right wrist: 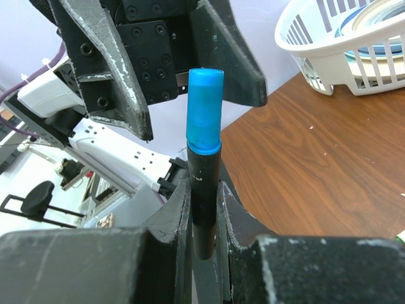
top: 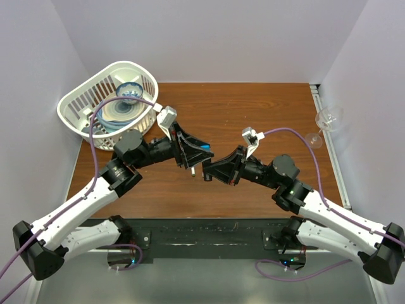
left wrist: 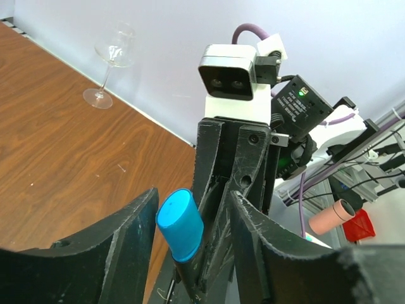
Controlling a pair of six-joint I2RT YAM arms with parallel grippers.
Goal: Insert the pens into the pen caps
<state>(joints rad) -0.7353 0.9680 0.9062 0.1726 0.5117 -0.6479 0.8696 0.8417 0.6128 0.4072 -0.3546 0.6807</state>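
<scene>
My right gripper (right wrist: 204,187) is shut on a dark pen (right wrist: 204,161) that stands upright between its fingers. A blue pen cap (right wrist: 204,111) sits on the pen's top end. My left gripper (left wrist: 193,196) faces it from the other side, open, with the blue pen cap (left wrist: 180,225) between its two fingers and a gap showing on each side. In the top view the left gripper (top: 193,158) and right gripper (top: 212,170) meet tip to tip above the middle of the table. Another pen, white with a green end, lies on the table beneath the left gripper.
A white basket (top: 76,107) holding plates and a bowl stands at the table's back left. A wine glass (top: 329,120) stands at the right edge. Brown table (top: 253,107) lies beyond the grippers.
</scene>
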